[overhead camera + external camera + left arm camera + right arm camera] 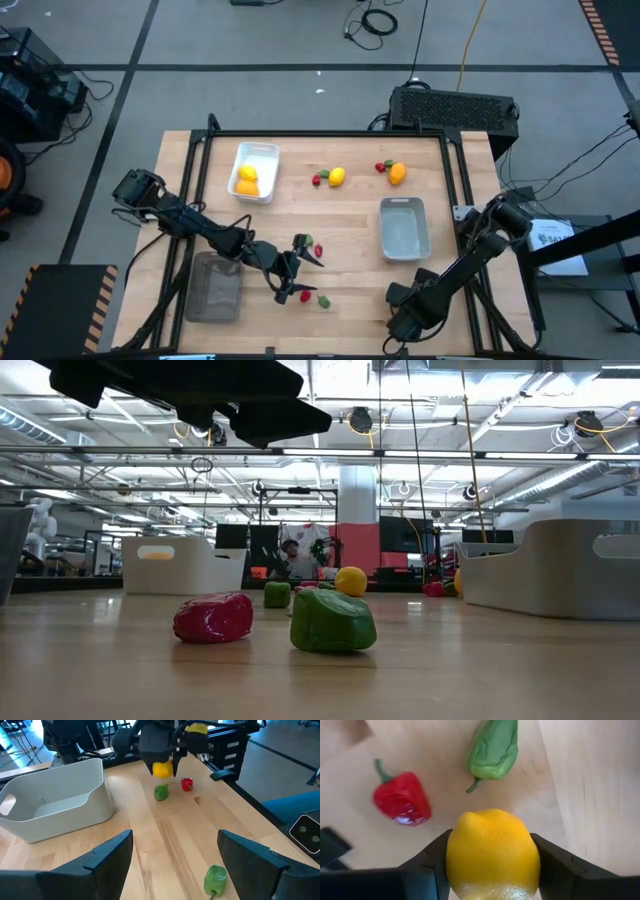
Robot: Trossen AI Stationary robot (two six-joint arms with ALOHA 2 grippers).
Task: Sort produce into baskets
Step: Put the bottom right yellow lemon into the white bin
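Lemon sits toward the bench's near edge, gripped on both sides by the right tool, beside a red pepper and a green pepper. The left tool gapes empty near the bench's near edge.

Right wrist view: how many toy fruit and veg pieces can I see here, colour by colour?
Yellow, the lemon: 1
Red, the red pepper: 1
Green, the green pepper: 1
Total: 3

Overhead, table-level, two close wrist views
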